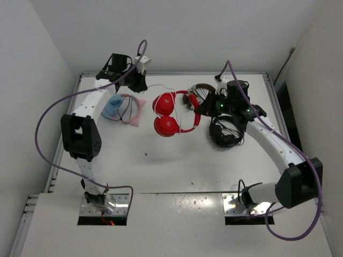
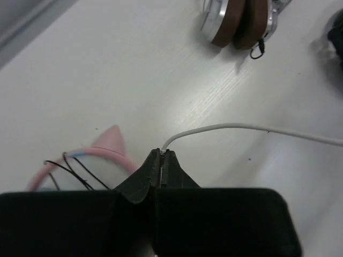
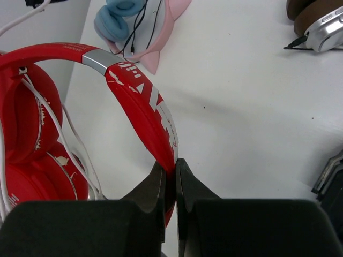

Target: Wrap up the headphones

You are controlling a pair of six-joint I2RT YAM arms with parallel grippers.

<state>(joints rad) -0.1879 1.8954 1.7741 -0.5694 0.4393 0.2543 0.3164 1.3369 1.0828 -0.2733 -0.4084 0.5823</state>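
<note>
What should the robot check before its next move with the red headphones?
1. Grip of the left pincer on the white cable: ok, shut on it.
2. Grip of the right pincer on the red headband: ok, shut on it.
3. The white cable clear of the brown-and-silver headphones: ok, apart.
4. The white cable pulled tight: not ok, it curves loosely.
5. Number of cable turns over the ear cups: cannot tell.

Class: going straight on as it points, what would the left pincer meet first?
The left pincer, shut on the white cable, would probably meet bare table first; the brown headphones sit right of that line, though depth is unclear.
</note>
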